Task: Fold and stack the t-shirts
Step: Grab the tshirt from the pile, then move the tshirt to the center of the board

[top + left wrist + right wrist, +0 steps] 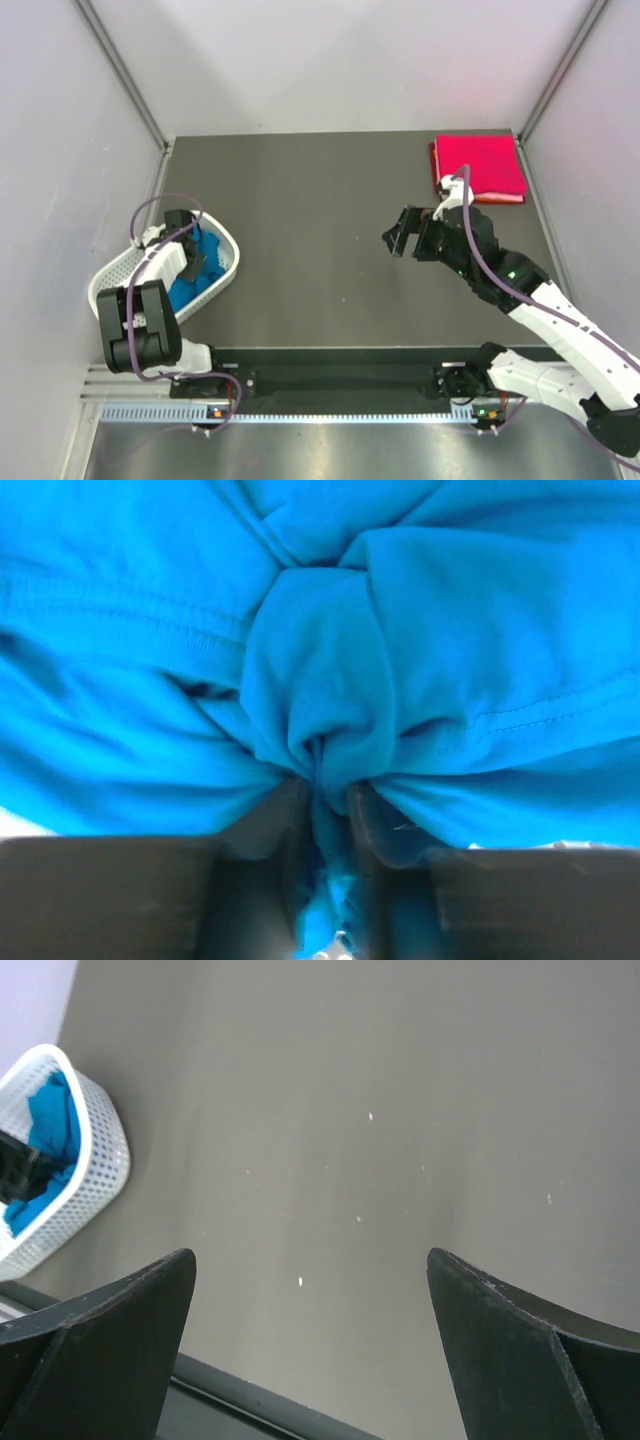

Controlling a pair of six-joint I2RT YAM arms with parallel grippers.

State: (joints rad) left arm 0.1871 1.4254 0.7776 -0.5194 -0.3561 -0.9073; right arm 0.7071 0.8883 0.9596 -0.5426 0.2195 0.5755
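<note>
Cloth of blue t-shirt (320, 680) sits pinched in left fingers (262, 825); right fingers (110, 1340) splayed

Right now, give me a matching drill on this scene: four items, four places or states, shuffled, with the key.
Items:
1. blue t-shirt
2. pink-red t-shirt
3. left gripper
4. right gripper

Places or states:
A. open, over bare table
B. bunched in the white basket
C. folded flat at the far right corner of the table
D. pinching a fold of the blue t-shirt

Pairs: 1-B, 2-C, 3-D, 4-A
</note>
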